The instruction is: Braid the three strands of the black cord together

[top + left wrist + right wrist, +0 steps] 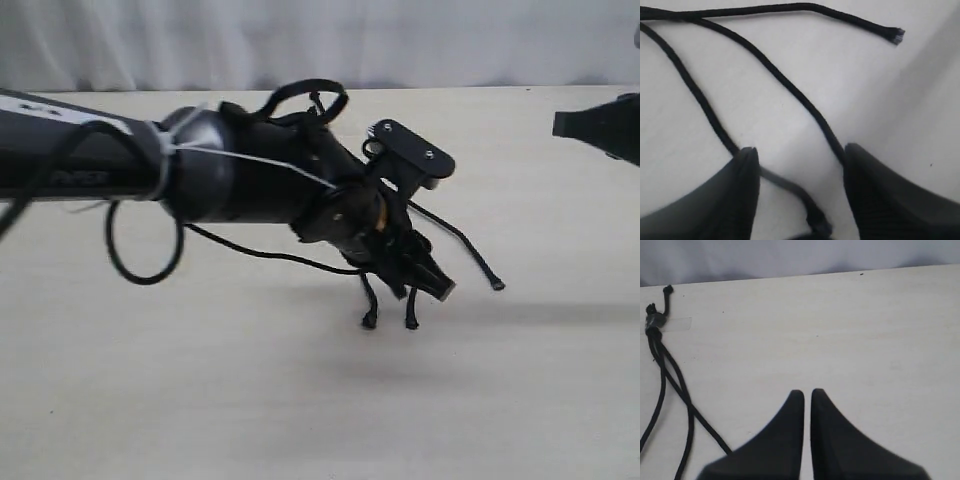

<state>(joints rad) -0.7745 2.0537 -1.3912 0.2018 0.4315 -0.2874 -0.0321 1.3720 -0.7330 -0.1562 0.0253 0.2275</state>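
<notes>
Black cord (785,82) — strands (470,250) loose at worktop (300,420) centre, clamp end (652,322) likely by the far edge | left gripper (799,150) spread over two strands, right gripper (807,391) pinched empty | risk: closing grabs both, braid order tangles

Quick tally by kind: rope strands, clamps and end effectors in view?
Thin black braided rope strands: 3
Small black clamp: 1
Left end effector plus right end effector: 2
Total: 6
</notes>
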